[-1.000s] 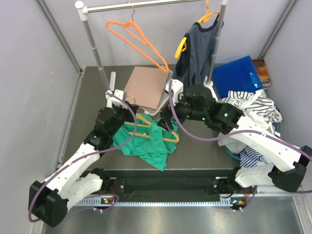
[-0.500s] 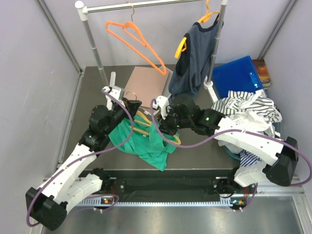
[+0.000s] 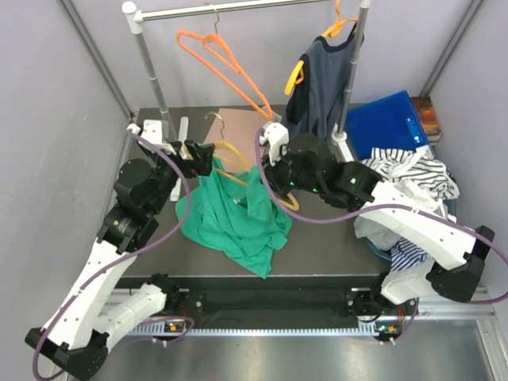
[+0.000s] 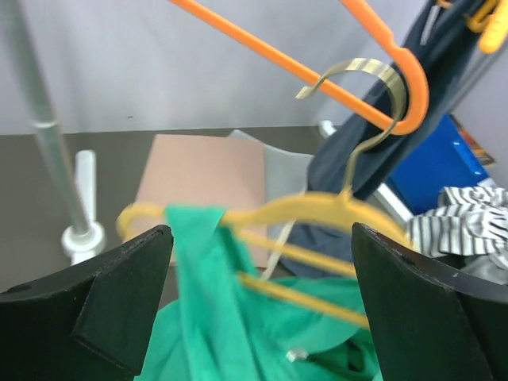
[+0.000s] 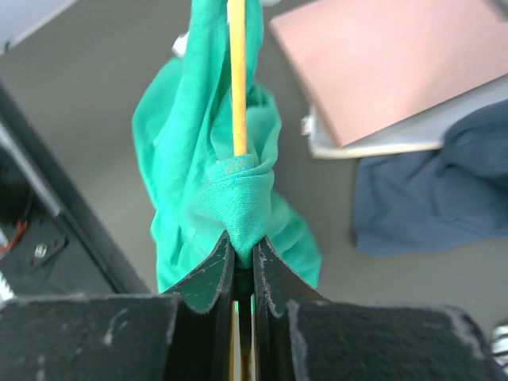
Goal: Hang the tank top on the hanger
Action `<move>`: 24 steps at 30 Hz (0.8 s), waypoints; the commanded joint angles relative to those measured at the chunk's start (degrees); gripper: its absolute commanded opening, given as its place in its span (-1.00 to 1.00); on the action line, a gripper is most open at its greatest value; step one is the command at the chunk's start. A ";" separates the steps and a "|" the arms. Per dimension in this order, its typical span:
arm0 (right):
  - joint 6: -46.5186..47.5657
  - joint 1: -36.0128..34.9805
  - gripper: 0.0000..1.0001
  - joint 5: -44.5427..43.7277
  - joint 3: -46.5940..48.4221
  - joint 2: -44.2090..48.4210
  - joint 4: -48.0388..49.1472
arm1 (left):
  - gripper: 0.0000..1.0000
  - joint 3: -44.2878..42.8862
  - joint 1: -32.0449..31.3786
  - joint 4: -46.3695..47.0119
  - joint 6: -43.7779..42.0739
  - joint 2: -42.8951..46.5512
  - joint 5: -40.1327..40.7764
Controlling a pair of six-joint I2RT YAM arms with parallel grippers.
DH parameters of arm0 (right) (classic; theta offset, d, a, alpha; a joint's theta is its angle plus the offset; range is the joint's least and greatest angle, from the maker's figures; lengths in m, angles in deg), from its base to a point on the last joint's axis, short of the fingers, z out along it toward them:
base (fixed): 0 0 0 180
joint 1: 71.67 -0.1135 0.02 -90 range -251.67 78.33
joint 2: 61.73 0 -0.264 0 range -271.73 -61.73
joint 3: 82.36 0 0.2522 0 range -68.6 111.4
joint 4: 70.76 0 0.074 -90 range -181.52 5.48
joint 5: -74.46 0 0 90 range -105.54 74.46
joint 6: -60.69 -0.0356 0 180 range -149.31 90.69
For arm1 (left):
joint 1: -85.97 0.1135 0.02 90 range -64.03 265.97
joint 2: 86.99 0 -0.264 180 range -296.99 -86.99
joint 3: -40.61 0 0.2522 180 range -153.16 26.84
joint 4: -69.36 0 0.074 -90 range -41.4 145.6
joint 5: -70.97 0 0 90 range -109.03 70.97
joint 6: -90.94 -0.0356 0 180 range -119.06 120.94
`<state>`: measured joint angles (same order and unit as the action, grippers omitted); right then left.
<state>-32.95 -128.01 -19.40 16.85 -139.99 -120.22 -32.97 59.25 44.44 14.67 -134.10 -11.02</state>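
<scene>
- From above: the left gripper (image 3: pixel 193 155) is spread wide and holds nothing, just beside the left end of the hanger (image 3: pixel 228 151). The right gripper (image 3: pixel 266 176) is pinched at the hanger's other side. The tank top (image 3: pixel 230 218) drapes from the hanger down onto the table (image 3: pixel 333 238).
- Left wrist: both fingers (image 4: pixel 119 294) stand far apart, with the hanger (image 4: pixel 317 210) and tank top (image 4: pixel 198 270) between them, untouched. An orange hanger (image 4: pixel 317 71) crosses above.
- Right wrist: the jaws are squeezed tight on tank top (image 5: pixel 214 159) fabric bunched over the hanger (image 5: pixel 236 79) bar.
</scene>
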 commanded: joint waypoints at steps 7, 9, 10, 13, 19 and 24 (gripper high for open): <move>2.31 3.07 -1.00 -7.83 20.09 -6.02 2.48 | 0.98 1.62 0.18 -6.95 -8.11 5.36 14.13; 2.76 3.60 -1.00 -8.27 25.87 -9.01 2.48 | 0.98 3.03 0.18 -6.51 -9.43 6.50 15.62; 3.28 4.04 -1.00 -8.18 27.91 -10.15 2.48 | 0.98 3.56 0.18 -6.07 -9.78 6.94 16.07; 3.20 4.22 -1.00 -7.48 35.56 -14.37 3.71 | 0.98 5.67 0.18 -4.67 -11.10 8.17 17.04; 5.40 5.01 -1.00 -8.54 43.93 -20.26 9.94 | 0.98 7.78 0.26 -4.49 -11.89 8.18 16.60; 4.96 5.88 -1.00 -7.04 44.36 -21.67 19.07 | 0.98 8.57 0.18 -3.87 -11.98 7.65 15.72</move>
<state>-28.41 -123.29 -26.42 57.16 -161.50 -115.85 -25.08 59.27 37.51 3.70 -126.26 4.63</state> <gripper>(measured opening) 0.053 0.991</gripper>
